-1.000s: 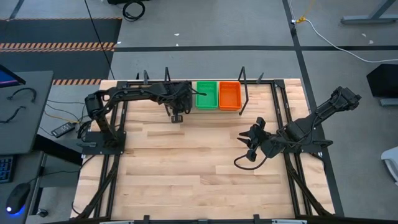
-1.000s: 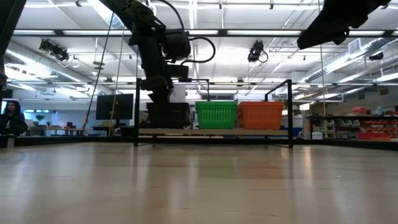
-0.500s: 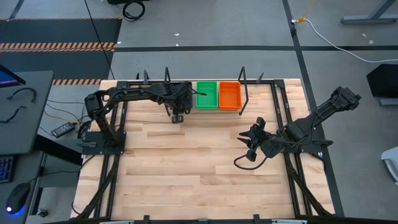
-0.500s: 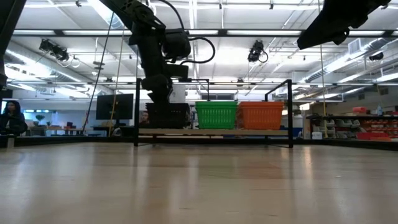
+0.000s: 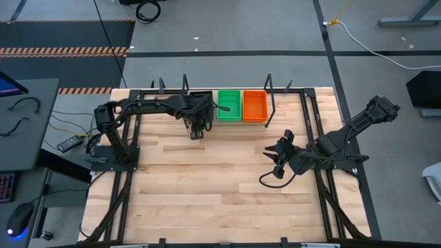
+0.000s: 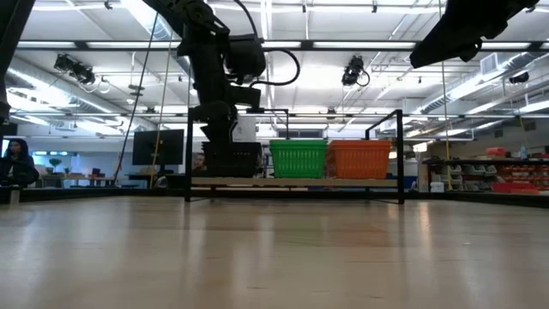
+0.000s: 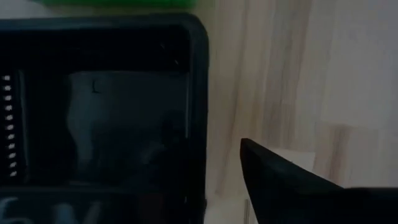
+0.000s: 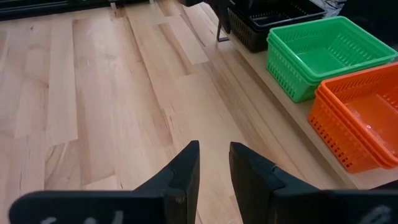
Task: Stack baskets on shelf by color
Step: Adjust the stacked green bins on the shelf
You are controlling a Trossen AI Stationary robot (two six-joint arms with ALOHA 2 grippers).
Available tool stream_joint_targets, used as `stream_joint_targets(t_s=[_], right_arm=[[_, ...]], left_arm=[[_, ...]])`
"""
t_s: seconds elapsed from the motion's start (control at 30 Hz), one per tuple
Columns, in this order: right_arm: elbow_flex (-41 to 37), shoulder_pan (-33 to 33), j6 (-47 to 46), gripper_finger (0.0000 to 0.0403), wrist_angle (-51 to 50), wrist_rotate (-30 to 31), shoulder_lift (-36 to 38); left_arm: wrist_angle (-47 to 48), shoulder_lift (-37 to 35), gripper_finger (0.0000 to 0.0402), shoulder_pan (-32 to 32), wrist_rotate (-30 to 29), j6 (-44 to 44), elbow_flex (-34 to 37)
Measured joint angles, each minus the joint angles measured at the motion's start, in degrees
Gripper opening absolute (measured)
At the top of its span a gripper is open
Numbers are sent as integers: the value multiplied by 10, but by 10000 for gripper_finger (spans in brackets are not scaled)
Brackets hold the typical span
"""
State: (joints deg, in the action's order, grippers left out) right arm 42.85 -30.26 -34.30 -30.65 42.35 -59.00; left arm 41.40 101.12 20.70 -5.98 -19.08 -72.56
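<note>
The stacked black plastic mesh baskets (image 8: 273, 22) look light and stiff; rims suit pinching. Left gripper (image 5: 198, 129): state unclear. Right gripper (image 8: 213, 163) narrow, empty.

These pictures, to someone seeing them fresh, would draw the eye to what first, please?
The bright green stack of baskets and the orange stack stand abreast on the shelf at the table's far edge. The left claw sits at the black stack beside them, while the right claw waits mid-table.

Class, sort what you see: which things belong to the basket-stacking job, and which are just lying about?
Job: green baskets, orange baskets, black baskets, shelf, left pincer at the black baskets, right pincer waiting mid-table.
Lying about: remote, mouse.
</note>
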Motion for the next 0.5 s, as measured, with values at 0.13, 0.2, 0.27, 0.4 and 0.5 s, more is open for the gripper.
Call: stream_joint_targets(t_s=[0.13,0.2,0.27,0.4,0.5], right_arm=[[0,0,0,93,0,0,0],[0,0,0,93,0,0,0],[0,0,0,93,0,0,0],[0,0,0,93,0,0,0],[0,0,0,93,0,0,0]], left_arm=[[13,0,157,-12,-37,0,-21],[26,0,158,-18,-47,0,-40],[38,0,157,-24,-47,-1,-64],[58,0,157,-35,-47,-2,-109],[54,-1,158,-39,-47,-6,-139]])
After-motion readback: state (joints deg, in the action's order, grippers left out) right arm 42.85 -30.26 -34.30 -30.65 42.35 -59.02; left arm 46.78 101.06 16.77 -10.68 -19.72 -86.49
